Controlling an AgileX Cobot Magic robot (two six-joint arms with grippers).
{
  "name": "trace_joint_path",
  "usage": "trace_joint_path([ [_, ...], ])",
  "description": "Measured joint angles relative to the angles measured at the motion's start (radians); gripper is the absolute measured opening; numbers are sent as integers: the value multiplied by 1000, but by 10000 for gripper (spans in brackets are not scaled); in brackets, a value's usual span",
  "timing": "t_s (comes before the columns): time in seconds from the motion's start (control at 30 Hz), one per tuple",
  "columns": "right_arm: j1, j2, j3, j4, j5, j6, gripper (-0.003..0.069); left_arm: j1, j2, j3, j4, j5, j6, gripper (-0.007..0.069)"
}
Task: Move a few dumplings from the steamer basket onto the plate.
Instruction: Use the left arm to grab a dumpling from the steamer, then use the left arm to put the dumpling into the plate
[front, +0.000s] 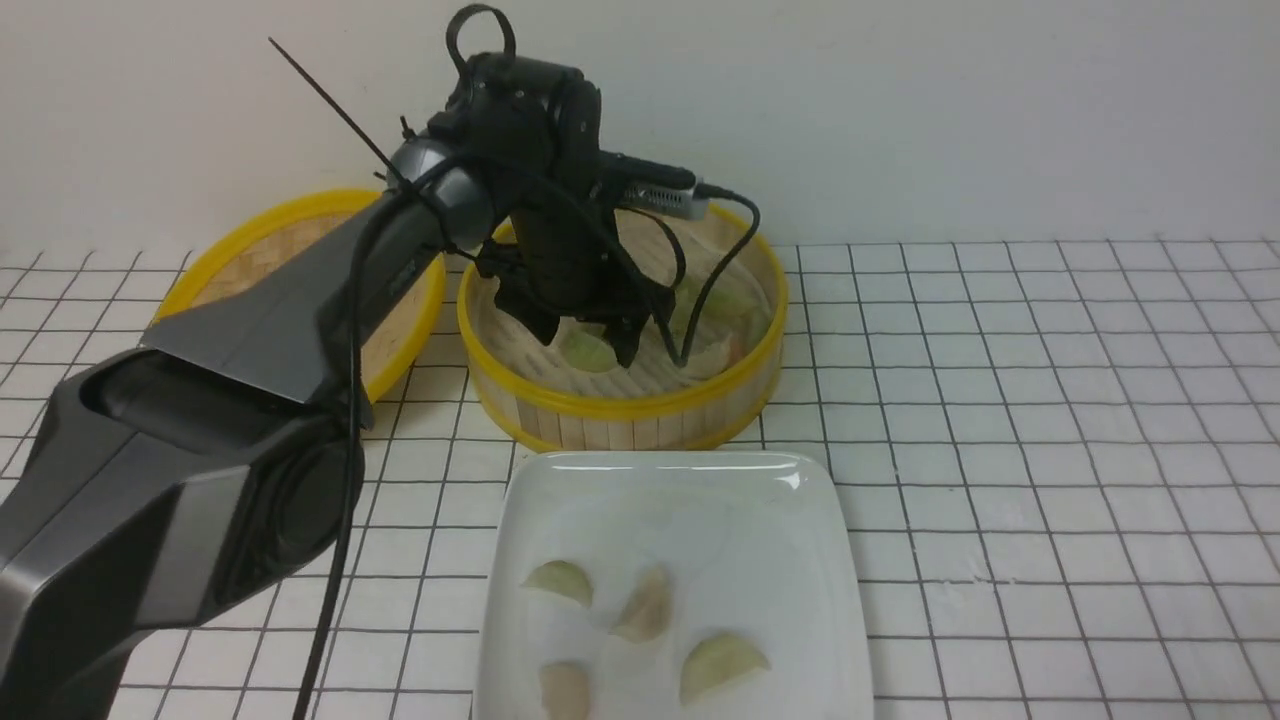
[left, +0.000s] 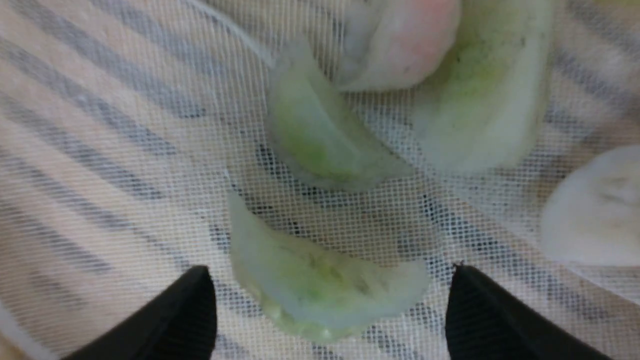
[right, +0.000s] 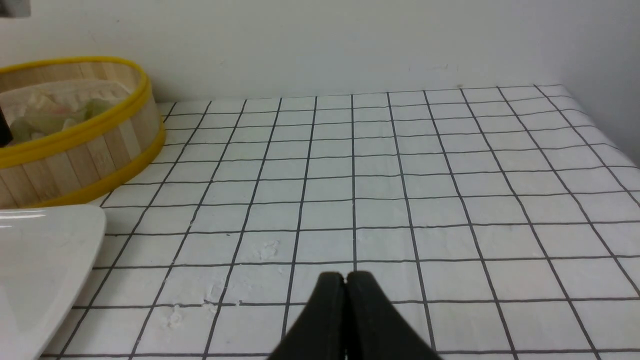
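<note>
My left gripper (front: 585, 340) reaches down inside the steamer basket (front: 620, 405), open. In the left wrist view the gripper (left: 327, 285) has its two black fingertips (left: 197, 300) either side of a pale green dumpling (left: 320, 290) lying on the mesh liner, with a gap on both sides. More dumplings lie beyond it: green (left: 315, 145), pinkish (left: 400, 40), green (left: 480, 90) and white (left: 595, 210). The white plate (front: 700, 500) in front of the basket holds several dumplings (front: 560, 580). My right gripper (right: 345, 277) is shut and empty over the checked cloth.
The flat yellow-rimmed lid (front: 250, 250) lies to the left of the basket, under my left arm. In the right wrist view the basket (right: 75, 145) and a corner of the plate (right: 40, 260) show at one side. A wall stands behind the table.
</note>
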Motion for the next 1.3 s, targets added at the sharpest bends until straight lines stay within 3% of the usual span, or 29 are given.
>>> trace_joint_path([
  [0.27, 0, 0, 0, 0, 0, -1, -10, 0, 22, 0, 25, -1, 64, 547],
  [0.4, 0, 0, 0, 0, 0, -1, -10, 0, 22, -1, 26, -14, 91, 431],
  [0.87, 0, 0, 0, 0, 0, -2, -10, 0, -105, 10, 12, -15, 120, 431],
  [0.97, 0, 0, 0, 0, 0, -2, -10, 0, -218, 78, -34, -15, 113, 431],
  [1.13, 0, 0, 0, 0, 0, -2, -10, -30, -527, 435, -139, -14, 94, 431],
  [1.3, 0, 0, 0, 0, 0, -2, -10, -88, -575, 649, -166, -8, 103, 431],
])
